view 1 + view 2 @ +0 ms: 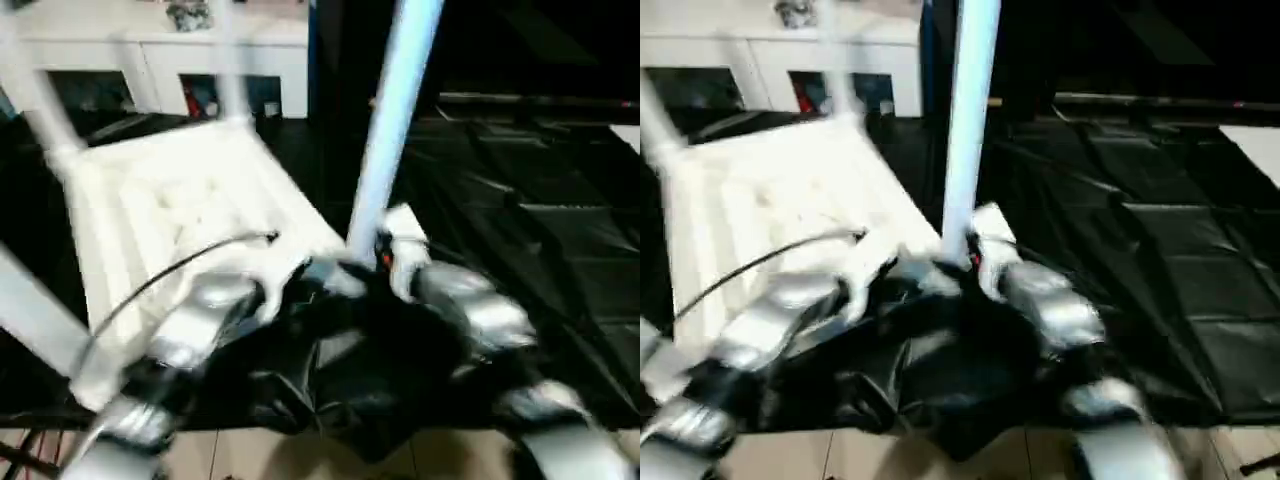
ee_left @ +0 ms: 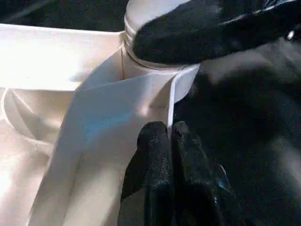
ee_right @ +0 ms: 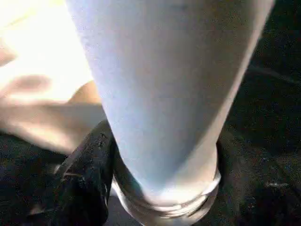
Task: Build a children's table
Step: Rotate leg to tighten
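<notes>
Lying upside down on the black sheeted work table, the white plastic rectangular tabletop (image 1: 180, 210) shows its ribbed underside to the head cameras, and a long white tapered tube leg (image 1: 390, 130) stands upright at its near right corner. Other legs rise at the far and left corners, blurred and cut off by the picture's edge. Behind stands a white cabinet (image 1: 200, 50) with dark openings.

The head views give the overall layout but smear both silver forearms, so the fingers are hard to read there. The left wrist view supplies what they lack: the left gripper (image 2: 170, 134) has its two black fingers pressed together, their tips at the thin edge of the tabletop's rim just beside the rounded corner socket (image 2: 150, 70). Across the threaded leg base in that socket lies another black finger (image 2: 207, 28), the right arm's.

The right wrist view looks along the leg from very close; the right gripper (image 1: 385, 262) sits at the leg's base, a dark finger on each side of the tube. Whether it actually pinches the leg cannot be told.
</notes>
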Tool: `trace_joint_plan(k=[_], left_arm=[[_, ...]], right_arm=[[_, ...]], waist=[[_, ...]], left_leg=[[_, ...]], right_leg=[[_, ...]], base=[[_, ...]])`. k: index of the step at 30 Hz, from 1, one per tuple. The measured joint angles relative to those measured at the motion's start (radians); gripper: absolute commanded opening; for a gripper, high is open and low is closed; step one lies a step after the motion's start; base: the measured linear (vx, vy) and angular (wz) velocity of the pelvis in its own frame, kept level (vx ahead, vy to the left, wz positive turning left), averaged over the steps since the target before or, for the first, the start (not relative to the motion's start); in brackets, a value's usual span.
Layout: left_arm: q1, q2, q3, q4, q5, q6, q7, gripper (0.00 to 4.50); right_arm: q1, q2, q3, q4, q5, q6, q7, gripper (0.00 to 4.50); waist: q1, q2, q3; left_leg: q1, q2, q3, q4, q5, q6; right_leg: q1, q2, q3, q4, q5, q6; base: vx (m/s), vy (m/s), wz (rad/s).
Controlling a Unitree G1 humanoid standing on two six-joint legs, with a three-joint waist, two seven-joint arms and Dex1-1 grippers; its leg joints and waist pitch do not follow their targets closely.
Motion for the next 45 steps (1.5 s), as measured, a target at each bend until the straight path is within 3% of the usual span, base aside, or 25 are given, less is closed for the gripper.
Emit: trace_joint_plan(k=[4, 5, 11, 14, 18, 24, 33, 45], left_arm=[[-0.033, -0.035, 0.008, 0.052, 0.005, -0.005, 0.047, 0.00], [-0.035, -0.036, 0.008, 0.055, 0.005, -0.007, 0.047, 0.00], [-0.021, -0.011, 0.003, 0.062, 0.008, -0.076, 0.005, 0.00], [-0.011, 0.014, 0.000, 0.056, 0.003, -0.095, -0.048, 0.00], [0.030, 0.088, -0.018, 0.006, -0.018, -0.141, -0.196, 0.00], [0.069, 0.173, -0.049, -0.052, -0.057, -0.169, -0.391, 0.00], [0.093, 0.216, -0.070, -0.084, -0.075, -0.195, -0.515, 0.00], [0.102, 0.224, -0.075, -0.094, -0.079, -0.195, -0.553, 0.00]], right_arm=[[-0.035, 0.037, -0.019, 0.070, -0.028, -0.047, -0.082, 2.72], [-0.035, 0.037, -0.021, 0.074, -0.028, -0.055, -0.081, 3.28], [-0.031, 0.017, -0.035, 0.079, -0.014, -0.057, 0.022, 3.79], [-0.020, -0.022, 0.001, 0.064, -0.016, -0.064, 0.116, 4.04], [0.037, -0.146, 0.083, -0.029, -0.023, -0.081, 0.370, 4.04], [0.082, -0.256, 0.157, -0.141, -0.020, -0.093, 0.618, 4.04], [0.113, -0.306, 0.170, -0.234, 0.020, -0.059, 0.756, 4.04], [0.136, -0.310, 0.167, -0.263, 0.049, -0.012, 0.785, 2.95]], waist=[[0.006, 0.001, -0.002], [0.008, 0.001, -0.002], [0.011, -0.001, -0.002], [0.015, -0.001, -0.002], [0.030, -0.001, -0.001], [0.053, 0.000, -0.001], [0.051, -0.001, -0.001], [0.052, -0.001, -0.001]], left_leg=[[0.000, 0.000, 0.000, -0.001, 0.000, 0.000], [-0.001, 0.000, 0.000, -0.002, 0.000, 0.000], [0.000, 0.001, -0.001, -0.002, 0.000, 0.000], [0.000, 0.001, -0.001, -0.002, 0.000, 0.000], [-0.001, 0.001, -0.001, -0.002, 0.000, 0.000], [-0.002, 0.000, 0.000, -0.002, 0.000, 0.001], [-0.002, 0.001, 0.000, -0.002, 0.000, 0.001], [-0.002, 0.000, 0.000, -0.001, 0.000, 0.000]], right_leg=[[0.000, 0.000, 0.000, -0.001, 0.003, -0.005], [0.000, 0.000, 0.000, -0.001, 0.003, -0.005], [0.000, 0.000, -0.001, 0.000, 0.003, -0.005], [0.000, 0.000, -0.002, -0.001, 0.003, -0.005], [0.000, 0.000, -0.002, -0.001, 0.003, -0.004], [-0.001, 0.000, -0.001, -0.003, 0.003, -0.005], [-0.001, 0.000, -0.001, -0.003, 0.002, -0.004], [-0.001, -0.001, -0.001, -0.003, 0.003, -0.004]], base=[[0.000, 0.000, 0.00], [0.000, 0.000, 0.00], [0.000, 0.000, 0.00], [0.000, 0.000, 0.00], [0.000, 0.000, 0.00], [0.000, 0.000, 0.00], [0.000, 0.000, 0.00], [0.000, 0.000, 0.00]])
